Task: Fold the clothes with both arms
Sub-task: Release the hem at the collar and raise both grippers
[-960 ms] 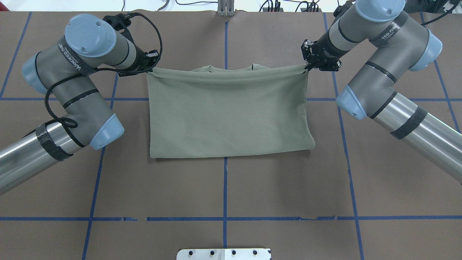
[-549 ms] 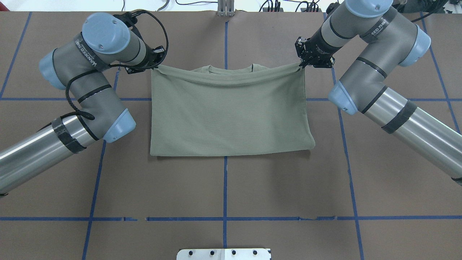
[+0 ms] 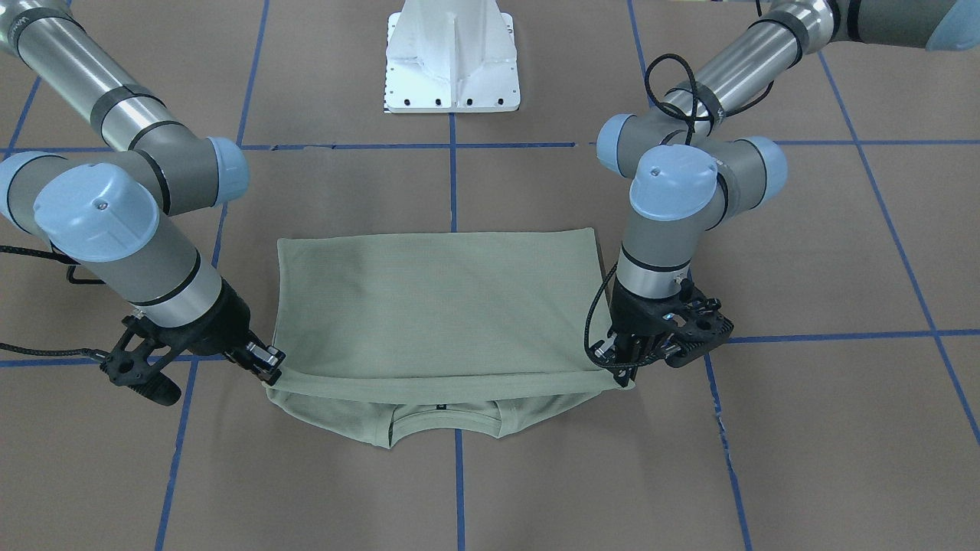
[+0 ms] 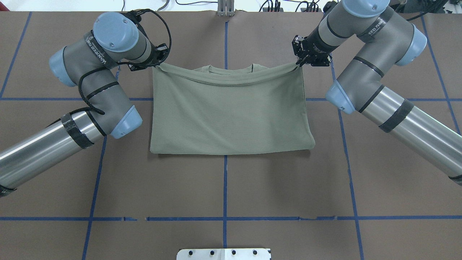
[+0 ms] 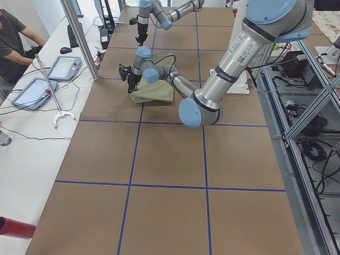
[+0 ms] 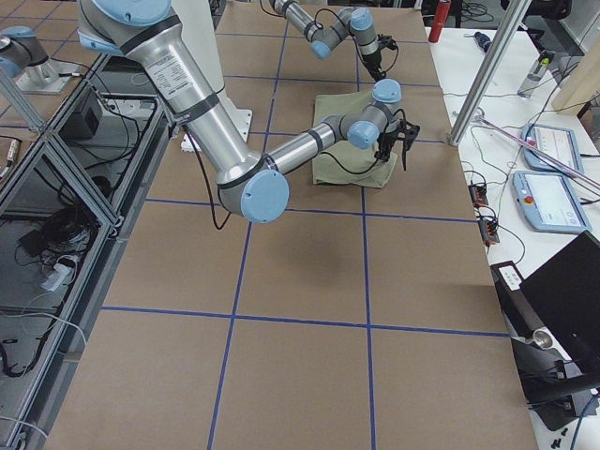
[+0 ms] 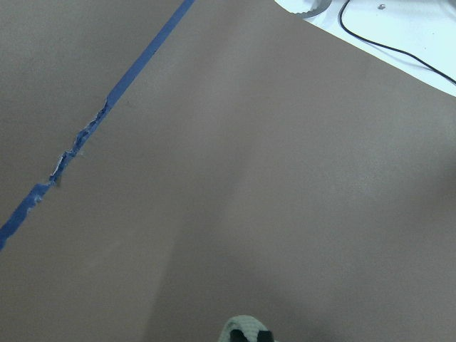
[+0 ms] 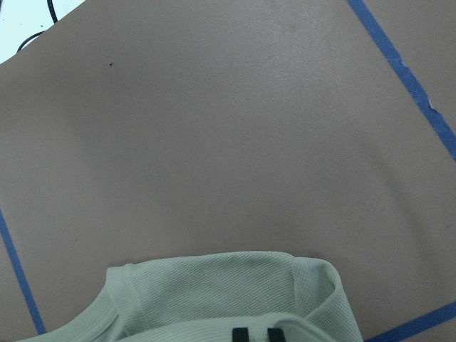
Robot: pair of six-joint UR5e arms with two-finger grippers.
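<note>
Sage-green shirt (image 4: 231, 112) hem carried farther over its collar (left gripper (image 4: 156, 65), right gripper (image 4: 300, 64) clamped).

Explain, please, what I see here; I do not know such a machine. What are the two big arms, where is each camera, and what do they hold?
These are a robot's left arm and right arm at a brown table marked with blue tape. One camera looks down from behind the robot, one faces it, two stand at the table's ends, and one sits on each wrist. A pale green shirt lies folded over on the table. The left fingers and the right fingers each pinch one corner of its upper layer, near the collar.
</note>
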